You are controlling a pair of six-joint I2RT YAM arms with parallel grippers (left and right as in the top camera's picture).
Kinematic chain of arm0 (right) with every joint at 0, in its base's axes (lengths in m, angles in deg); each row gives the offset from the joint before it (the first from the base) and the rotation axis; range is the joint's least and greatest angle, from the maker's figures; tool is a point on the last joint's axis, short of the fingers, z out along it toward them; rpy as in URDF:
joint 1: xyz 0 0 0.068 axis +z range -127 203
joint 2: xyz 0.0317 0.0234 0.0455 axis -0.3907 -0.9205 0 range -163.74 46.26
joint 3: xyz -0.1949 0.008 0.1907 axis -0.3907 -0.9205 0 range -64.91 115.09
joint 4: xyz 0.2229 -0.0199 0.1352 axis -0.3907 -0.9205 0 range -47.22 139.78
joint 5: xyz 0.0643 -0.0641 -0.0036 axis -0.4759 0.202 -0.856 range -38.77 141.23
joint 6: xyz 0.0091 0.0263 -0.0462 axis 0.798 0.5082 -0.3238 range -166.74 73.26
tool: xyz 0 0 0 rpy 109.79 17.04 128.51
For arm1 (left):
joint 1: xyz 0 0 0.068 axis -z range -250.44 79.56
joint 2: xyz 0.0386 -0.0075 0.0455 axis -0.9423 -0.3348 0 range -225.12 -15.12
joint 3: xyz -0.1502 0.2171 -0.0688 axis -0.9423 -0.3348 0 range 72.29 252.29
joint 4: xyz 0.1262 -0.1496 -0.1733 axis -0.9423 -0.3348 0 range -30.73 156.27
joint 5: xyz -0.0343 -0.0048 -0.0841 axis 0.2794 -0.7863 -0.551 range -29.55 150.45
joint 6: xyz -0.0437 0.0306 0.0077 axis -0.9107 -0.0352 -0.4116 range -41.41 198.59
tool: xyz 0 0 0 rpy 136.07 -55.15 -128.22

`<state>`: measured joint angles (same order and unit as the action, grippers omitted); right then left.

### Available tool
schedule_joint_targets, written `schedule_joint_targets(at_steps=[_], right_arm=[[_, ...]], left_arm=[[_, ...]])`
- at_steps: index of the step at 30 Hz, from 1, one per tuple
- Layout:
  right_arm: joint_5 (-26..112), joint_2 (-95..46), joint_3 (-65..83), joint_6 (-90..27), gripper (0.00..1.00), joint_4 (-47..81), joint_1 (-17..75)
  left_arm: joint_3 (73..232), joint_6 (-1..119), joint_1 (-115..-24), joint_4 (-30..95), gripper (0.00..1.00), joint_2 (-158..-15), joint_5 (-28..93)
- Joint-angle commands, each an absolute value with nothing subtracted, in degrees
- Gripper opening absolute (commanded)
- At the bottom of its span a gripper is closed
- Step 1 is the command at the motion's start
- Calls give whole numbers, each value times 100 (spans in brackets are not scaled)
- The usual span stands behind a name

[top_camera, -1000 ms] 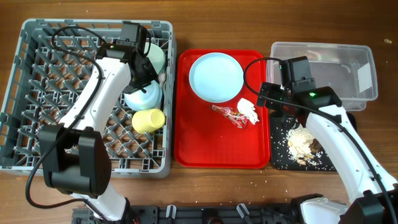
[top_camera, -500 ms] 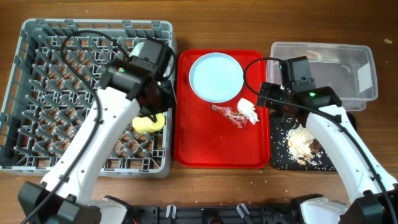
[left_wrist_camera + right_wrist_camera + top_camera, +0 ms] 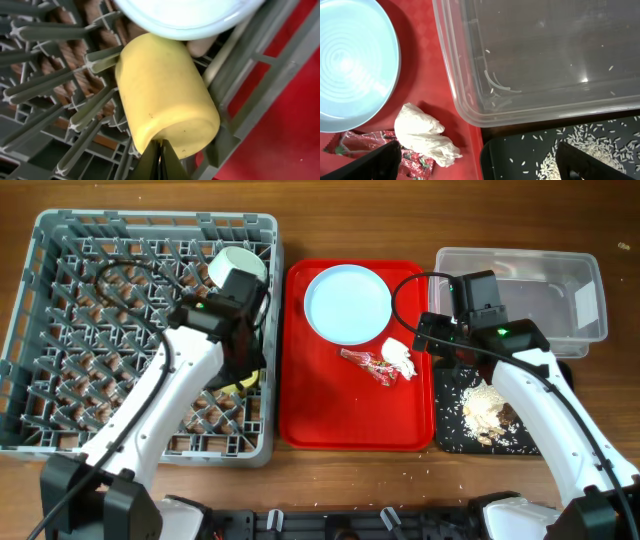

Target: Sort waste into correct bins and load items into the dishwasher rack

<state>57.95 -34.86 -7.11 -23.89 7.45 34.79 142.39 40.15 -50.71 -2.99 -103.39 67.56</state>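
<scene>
The grey dishwasher rack (image 3: 60, 330) holds a mint-green bowl (image 3: 237, 265) on edge at its back right and a yellow cup (image 3: 247, 381) lying on its side near the right wall. My left gripper (image 3: 245, 365) hangs over the cup. In the left wrist view its fingers (image 3: 161, 152) are shut together, empty, at the cup (image 3: 165, 95), below a second bowl (image 3: 190, 15). My right gripper (image 3: 440, 340) is open and empty (image 3: 480, 165) beside the white tissue (image 3: 422, 132) and red wrapper (image 3: 355, 145). The blue plate (image 3: 347, 302) sits on the red tray. Fork and spoon are out of view.
The flat red tray (image 3: 330, 420) lies between the rack and the bins. The clear tub (image 3: 530, 295) stands at the back right. The black tray (image 3: 455, 435) in front of it holds beige food scraps (image 3: 485, 408) and scattered rice grains (image 3: 580, 145).
My left arm has swung from the back of the rack straight forward and slightly up, over the yellow cup, uncovering the back bowl. The right arm has not moved.
</scene>
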Motion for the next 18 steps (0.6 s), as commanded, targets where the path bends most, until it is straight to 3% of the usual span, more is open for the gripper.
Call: schedule_joint_targets(at_steps=[1, 7, 11, 18], right_arm=[[5915, -3517, -637, -2422, 100, 756, 3466], [5915, -3517, -637, -2419, 100, 756, 3466], [5915, -3517, -637, -2419, 100, 756, 3466], [5915, -3517, -637, -2422, 100, 756, 3466]], left_arm=[[14171, 3888, -5486, -480, 4, -10332, 7359], [14440, 3891, -5480, -480, 4, -9890, 7180], [14563, 3936, -5480, 427, 4, -9442, 7086], [14539, 4218, -5486, 1430, 4, -10743, 7810]])
